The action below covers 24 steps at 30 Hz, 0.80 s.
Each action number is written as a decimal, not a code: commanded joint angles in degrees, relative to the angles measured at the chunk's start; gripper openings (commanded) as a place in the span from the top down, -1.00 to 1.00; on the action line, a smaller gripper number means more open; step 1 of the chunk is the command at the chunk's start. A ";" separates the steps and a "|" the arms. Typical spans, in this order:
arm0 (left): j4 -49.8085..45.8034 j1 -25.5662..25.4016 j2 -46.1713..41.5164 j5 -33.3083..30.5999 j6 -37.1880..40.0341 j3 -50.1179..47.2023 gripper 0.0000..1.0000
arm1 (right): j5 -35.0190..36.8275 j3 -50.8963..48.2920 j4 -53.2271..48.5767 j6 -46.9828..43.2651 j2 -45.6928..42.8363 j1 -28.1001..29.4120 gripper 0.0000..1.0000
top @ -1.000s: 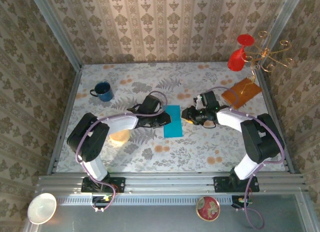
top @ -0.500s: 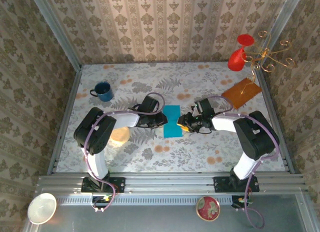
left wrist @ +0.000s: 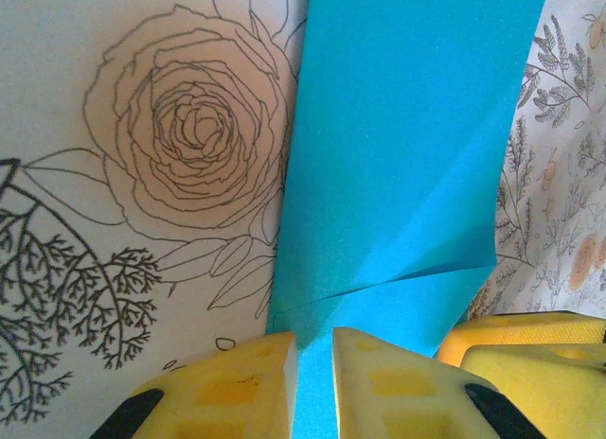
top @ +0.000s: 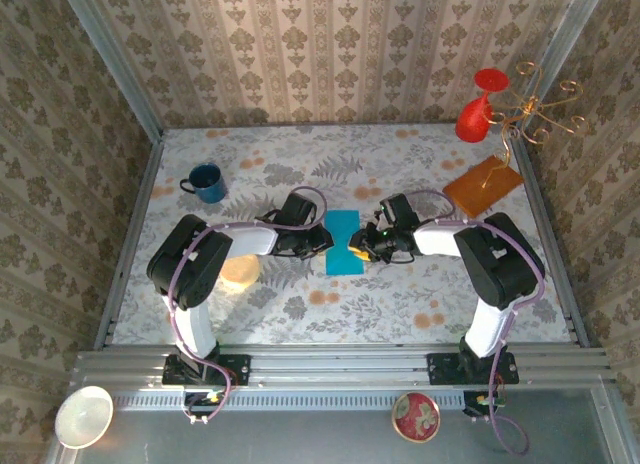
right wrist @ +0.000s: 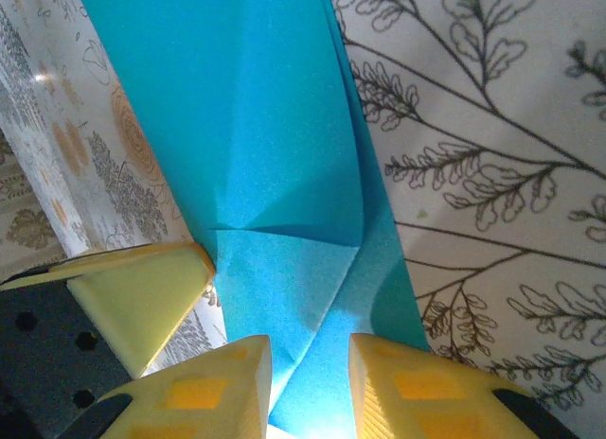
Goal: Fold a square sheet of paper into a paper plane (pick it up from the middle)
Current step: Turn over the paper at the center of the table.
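The left pincer [left wrist: 312,387] was partly open over the square sheet of paper [left wrist: 407,155]: its two yellow fingers [left wrist: 218,396] stood close together, with the teal edge running into the narrow gap between them. The right pincer [right wrist: 310,392] sat astride the opposite edge. Its jaws were somewhat wider apart, with a corner of the paper between them, and I could not tell whether they were gripping the paper or only straddling it. In the right wrist view, one finger of the left pincer lay just beside the sheet's far edge.

The sheet was no longer a flat square. It lay as a teal strip with a diagonal crease across it. One flap was folded over and lifted slightly off the layer beneath, throwing a thin shadow.

From above, the strip rested near the middle of the flower-patterned worktop [top: 400,304]. Its long side ran from far to near, and the two pincers met it from left and right, both arms stretched low toward the centre.

Well apart from it, a blue mug [top: 205,182] stood toward the far left. An orange-brown sheet [top: 483,186] lay toward the far right. Beyond that sheet were a red glass vessel [top: 476,112] and a gold wire stand [top: 545,109]. On the near ledge, in front of the arm bases, sat a white bowl [top: 83,416] and a red patterned bowl [top: 415,416].
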 commanded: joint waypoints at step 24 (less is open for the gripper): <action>-1.72 1.15 -0.51 -0.57 -0.90 -1.37 0.61 | -1.28 -0.63 8.73 2.36 4.23 1.63 0.65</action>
